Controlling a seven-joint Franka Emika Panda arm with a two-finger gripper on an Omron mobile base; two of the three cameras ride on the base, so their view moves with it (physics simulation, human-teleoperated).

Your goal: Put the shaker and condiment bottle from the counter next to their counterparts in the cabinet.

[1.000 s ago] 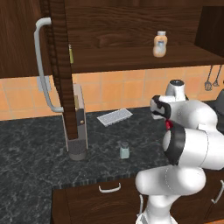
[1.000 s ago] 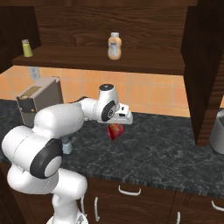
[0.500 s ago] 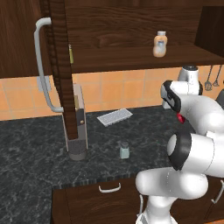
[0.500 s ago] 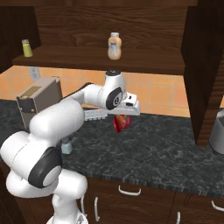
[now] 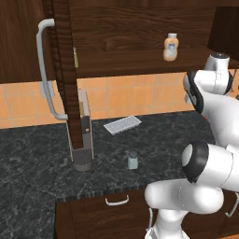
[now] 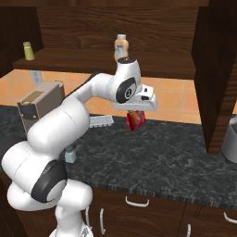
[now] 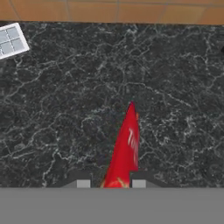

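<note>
The wall cabinet (image 6: 139,55) of dark brown wood was the largest thing, and its open door (image 5: 59,70) with the long grey bar handle (image 5: 46,70) stood at the left in the left base view. Below it lay the black counter (image 6: 176,152) with grey veins, in front of an orange tiled wall.

The white arm was higher than in the earlier pictures. One second before, the gripper hung low over the counter; half a second before it was already above it; now the gripper (image 6: 135,119) was raised further, well above the worktop and just below the front edge of the cabinet shelf (image 6: 152,69). The base views themselves had not shifted.

A tan box-like appliance (image 6: 39,104) stood at the left of the counter, unchanged, and a flat pale grey grid tray (image 5: 122,125) lay near the wall as before.

The jaws were closed narrowly on the red condiment bottle (image 6: 135,120), which hung under the hand, clear of the counter; in the hand view the bottle (image 7: 126,148) pointed away between the two finger tips (image 7: 138,183).

On the shelf the tan-orange bottle (image 6: 121,46) with white cap stood behind the arm, and the olive-yellow shaker (image 6: 28,51) stood far to the left.

The small blue-green shaker (image 5: 133,160) remained upright on the counter, not moved.
</note>
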